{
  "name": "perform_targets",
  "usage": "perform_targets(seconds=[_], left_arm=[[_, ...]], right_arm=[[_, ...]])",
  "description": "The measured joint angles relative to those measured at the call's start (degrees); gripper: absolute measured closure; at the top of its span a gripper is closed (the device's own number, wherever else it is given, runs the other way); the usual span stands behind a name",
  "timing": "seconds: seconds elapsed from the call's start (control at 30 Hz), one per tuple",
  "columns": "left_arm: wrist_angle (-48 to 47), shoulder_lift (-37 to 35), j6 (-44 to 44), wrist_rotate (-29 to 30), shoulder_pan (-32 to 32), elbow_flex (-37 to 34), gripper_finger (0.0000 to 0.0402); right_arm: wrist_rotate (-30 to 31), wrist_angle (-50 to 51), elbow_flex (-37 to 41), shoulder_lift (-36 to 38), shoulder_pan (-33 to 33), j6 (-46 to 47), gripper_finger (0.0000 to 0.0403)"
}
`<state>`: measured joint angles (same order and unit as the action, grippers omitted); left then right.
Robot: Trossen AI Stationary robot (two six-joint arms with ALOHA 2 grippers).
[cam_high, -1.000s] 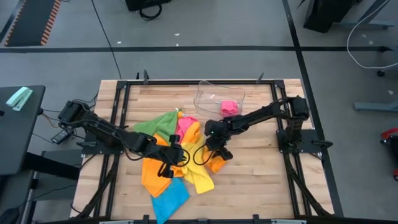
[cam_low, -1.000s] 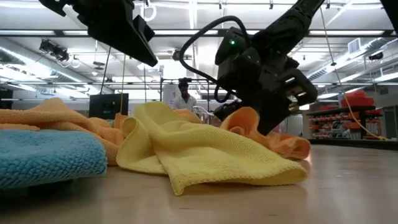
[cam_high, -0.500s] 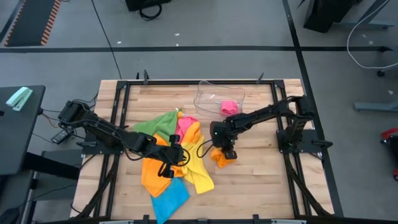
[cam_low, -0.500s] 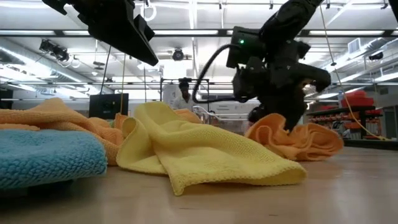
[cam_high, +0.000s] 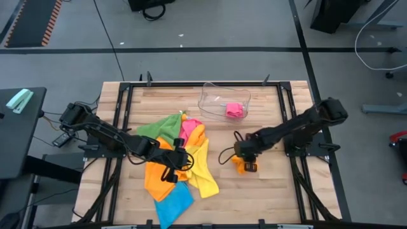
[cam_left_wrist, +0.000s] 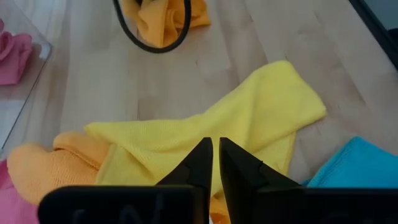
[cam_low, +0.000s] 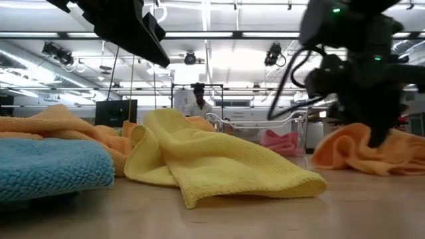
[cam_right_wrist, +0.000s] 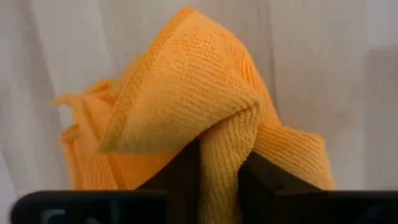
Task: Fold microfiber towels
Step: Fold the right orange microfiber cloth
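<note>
My right claw (cam_high: 245,164) sits low over the table (cam_high: 273,184), right of the cloth pile, and its fingers are around a bunched orange towel (cam_high: 240,163). In the right wrist view a fold of that orange towel (cam_right_wrist: 205,130) is between my two fingers (cam_right_wrist: 186,168), with the rest of the cloth humped up just beyond them. From table height the same towel (cam_low: 355,149) lies crumpled on the wood at the right, under my right arm.

My left claw (cam_high: 172,170) hangs over the pile at the left of the table, its fingers (cam_left_wrist: 199,165) pressed nearly together and holding nothing. Directly beneath it lies the yellow towel (cam_left_wrist: 249,124), with a blue towel (cam_high: 173,202) at the near edge of the pile, a second orange towel (cam_high: 156,178) beside them, and green (cam_high: 158,127) and pink (cam_high: 189,129) towels on the far side.

Farther back, a clear plastic tray (cam_high: 213,98) holds another pink towel (cam_high: 234,110).
</note>
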<state>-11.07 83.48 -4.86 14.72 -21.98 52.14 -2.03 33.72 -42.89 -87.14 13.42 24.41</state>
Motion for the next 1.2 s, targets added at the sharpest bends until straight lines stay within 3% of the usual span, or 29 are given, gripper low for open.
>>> perform_targets(seconds=[0.27,0.43,0.6,0.7,0.9,1.03,1.2], left_arm=[[4.5,0.0,3.3,0.0,0.0,0.0,0.0361],[5.3,0.0,4.1,0.0,0.0,0.0,0.0362],[5.4,0.0,4.0,0.0,0.0,0.0,0.0369],[5.4,0.0,4.0,0.0,0.0,0.0,0.0367],[5.8,0.0,4.0,0.0,0.0,0.0,0.0362],[5.7,0.0,2.5,0.0,0.0,0.0,0.0367],[5.8,0.0,2.5,0.0,-0.5,0.0,0.0371]], right_arm=[[1.7,-8.6,1.9,1.1,6.4,13.1,0.017],[2.3,-11.5,-0.3,1.4,7.8,15.2,0.0125],[4.8,-8.4,-2.6,3.7,8.2,7.9,0.012],[5.0,-13.9,-2.1,4.5,10.1,0.1,0.0119],[12.2,-26.2,1.2,1.2,13.1,-11.6,0.0119],[13.2,-25.1,3.7,-2.0,13.1,-12.8,0.0121],[17.3,-31.5,6.2,-5.7,10.6,-12.2,0.0127]])
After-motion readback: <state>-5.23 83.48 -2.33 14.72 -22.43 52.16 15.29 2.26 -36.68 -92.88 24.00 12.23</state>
